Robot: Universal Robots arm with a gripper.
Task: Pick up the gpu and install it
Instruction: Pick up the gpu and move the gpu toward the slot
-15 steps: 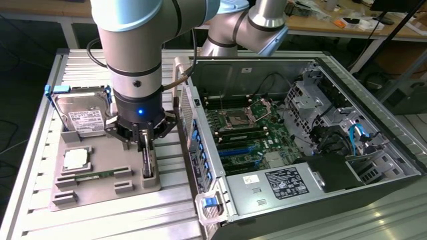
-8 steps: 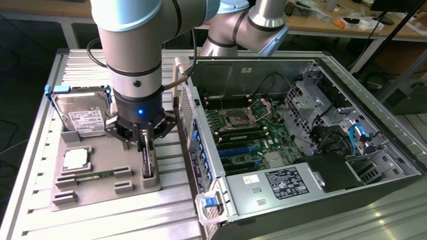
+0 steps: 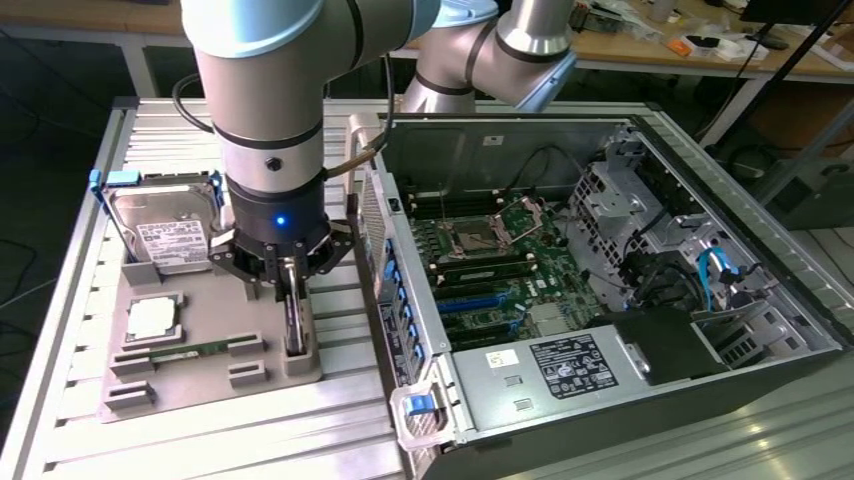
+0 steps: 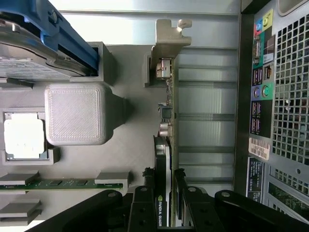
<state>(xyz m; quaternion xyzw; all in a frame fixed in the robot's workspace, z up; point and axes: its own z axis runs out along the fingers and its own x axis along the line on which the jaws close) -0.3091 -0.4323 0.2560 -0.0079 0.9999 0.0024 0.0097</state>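
Note:
The gpu [image 4: 169, 121] stands on its long edge in a slot of the grey holder tray [image 3: 200, 385], its silvery bracket [image 4: 166, 43] at the far end. In the exterior view the gpu [image 3: 296, 340] sits beside the open computer case, at the tray's edge nearest it. My gripper [image 3: 294, 300] has come down over it from above. In the wrist view my gripper [image 4: 165, 188] has one black finger pressed against each face of the card, so it is shut on the gpu. The card still rests in its slot.
The tray also holds a hard drive [image 3: 167, 235] in a blue carrier, a processor [image 3: 154, 318] and a green memory stick [image 3: 187, 352]. The open computer case [image 3: 694, 380] lies at the exterior view's right, its motherboard [image 3: 494, 270] exposed. The case's rear panel [image 4: 275, 96] runs close alongside the gpu.

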